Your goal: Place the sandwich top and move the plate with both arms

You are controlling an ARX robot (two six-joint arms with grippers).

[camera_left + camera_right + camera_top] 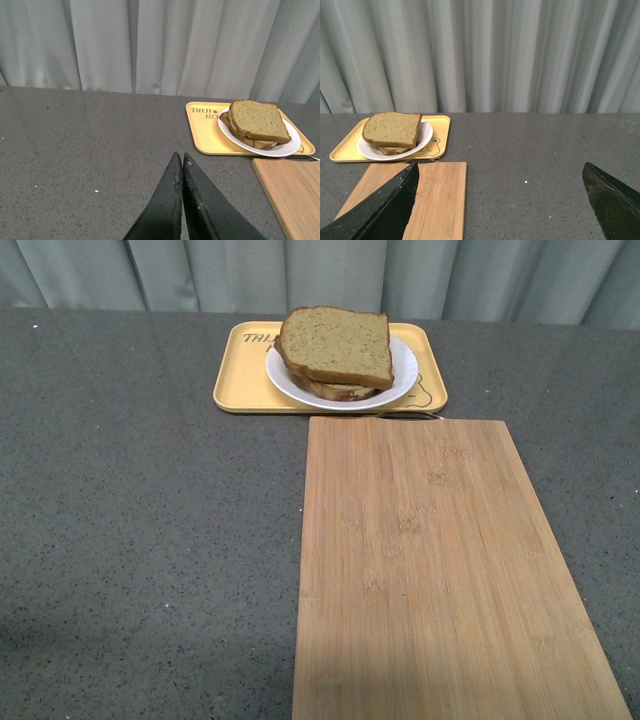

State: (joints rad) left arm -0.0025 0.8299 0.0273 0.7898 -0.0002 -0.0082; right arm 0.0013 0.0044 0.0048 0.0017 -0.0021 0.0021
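**Inspector:** Presently, the squarish slice of brown wholemeal bread with a darker crust (pixel 338 344) lies flat on top of the stack, on the round plain white plate (pixel 404 368). That plate sits in the rectangular yellow tray (pixel 245 380), at the far edge of the grey speckled worktop (pixel 140 520), about midway along it.

**Assistant:** And the arms?

**Inspector:** Neither shows in the front view. The left gripper (pixel 182 162) has its black tapered fingers pressed together, clenched on nothing. The right gripper (pixel 500 175) has its fingers spread wide, released and empty.

**Assistant:** Which relation governs the coming move?

**Inspector:** The plate lies ahead of both grippers, well apart from each, towards the far edge. From the left wrist view it stands ahead and off to the right-hand side; from the right wrist view, ahead and off to the left. So it lies between the arms, which suits a two-sided hold. I cannot tell which is nearer.

**Assistant:** Obstructions?

**Inspector:** A long pale bamboo cutting board (pixel 440 570) runs from the near edge up to the tray, long axis pointing away from the robot.

**Assistant:** Materials?

**Inspector:** Bread: porous, matt, soft. Plate: smooth, glossy, shallow rim, probably slippery. Tray: smooth, raised lip. My judgement is that the top slice is already placed and moving the plate remains.
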